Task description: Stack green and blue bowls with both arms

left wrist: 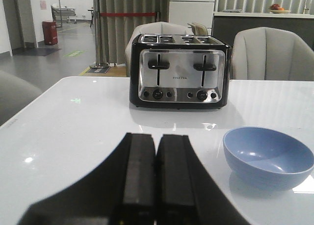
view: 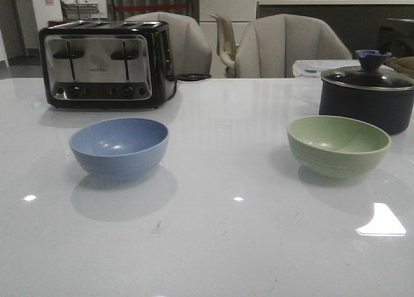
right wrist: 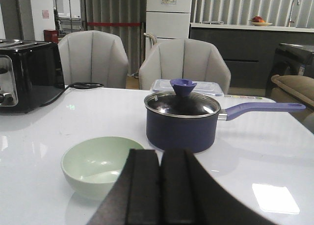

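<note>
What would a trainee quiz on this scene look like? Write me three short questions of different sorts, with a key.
1. True or false: the blue bowl already sits inside the green bowl.
2. Which item stands just behind the green bowl? A) toaster B) pot C) kettle
3. Fill in: the fingers of the left gripper and right gripper are pressed ____, holding nothing.

Key:
1. False; the bowls stand apart on the table, blue on the left, green on the right.
2. B
3. shut
</note>
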